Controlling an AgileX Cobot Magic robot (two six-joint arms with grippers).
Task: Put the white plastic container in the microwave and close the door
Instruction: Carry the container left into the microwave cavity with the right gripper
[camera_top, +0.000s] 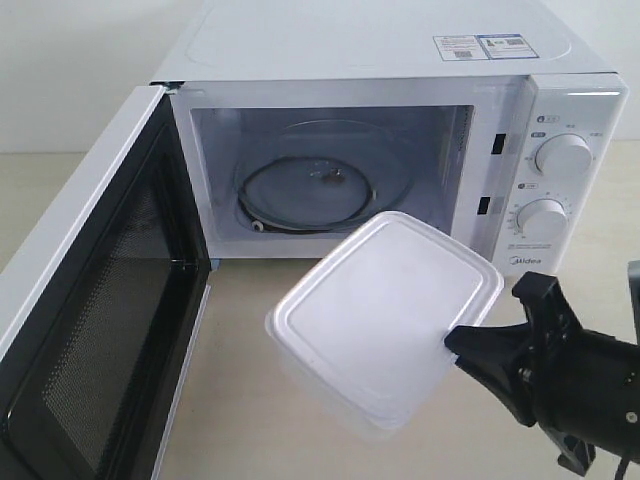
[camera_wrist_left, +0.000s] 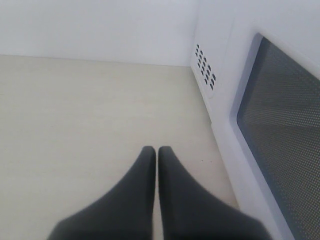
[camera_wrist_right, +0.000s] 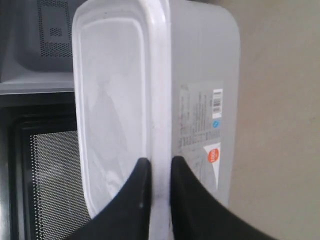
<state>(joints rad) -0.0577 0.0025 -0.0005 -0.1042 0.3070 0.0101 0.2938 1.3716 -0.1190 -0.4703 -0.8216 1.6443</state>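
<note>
The white plastic container (camera_top: 385, 320) hangs tilted in the air in front of the open microwave (camera_top: 400, 130), lid toward the camera. My right gripper (camera_top: 460, 345) is shut on its lid rim at the near right corner. In the right wrist view the black fingers (camera_wrist_right: 142, 190) pinch the container (camera_wrist_right: 200, 90) along its rim, its label facing sideways. The door (camera_top: 95, 330) stands swung wide to the left, mesh inner face showing. Inside, the glass turntable (camera_top: 305, 190) is bare. My left gripper (camera_wrist_left: 156, 150) is shut and empty, low over the table beside the door's outer window (camera_wrist_left: 280, 150).
Two round knobs (camera_top: 563, 155) sit on the microwave's right panel. Pale tabletop (camera_top: 240, 400) runs between the door and the container. The white wall (camera_wrist_left: 100, 25) lies behind the left gripper, with the microwave's vented side (camera_wrist_left: 205, 65) close by.
</note>
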